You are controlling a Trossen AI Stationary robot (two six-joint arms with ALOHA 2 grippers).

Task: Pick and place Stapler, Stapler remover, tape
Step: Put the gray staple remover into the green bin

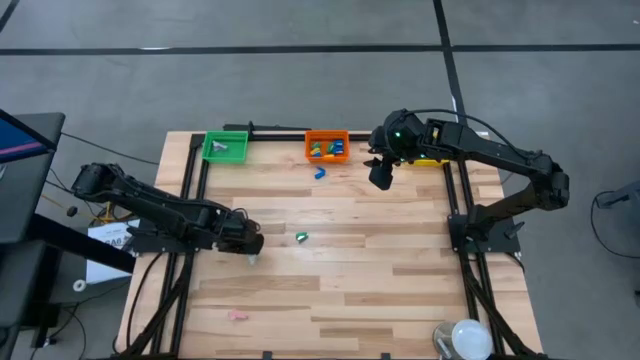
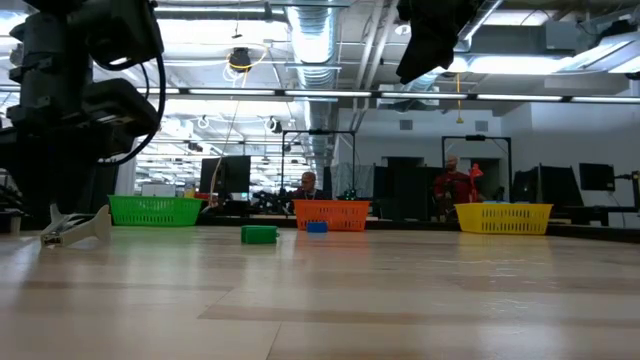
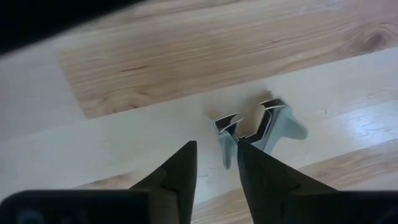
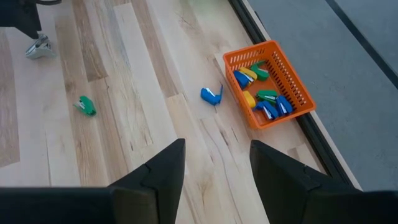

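Left gripper (image 3: 214, 165) sits low over the table's (image 1: 380, 290) left side, fingers narrowed just above the staple remover (image 3: 258, 127), which they do not yet hold. We judge the remover light, stiff and slick, its splayed metal jaws apt to twist, so the plastic wings are the better place to pinch. Right gripper (image 4: 214, 165) hangs half open and empty near the orange bin (image 4: 292, 93); a green stapler (image 4: 86, 106) lies mid-table.
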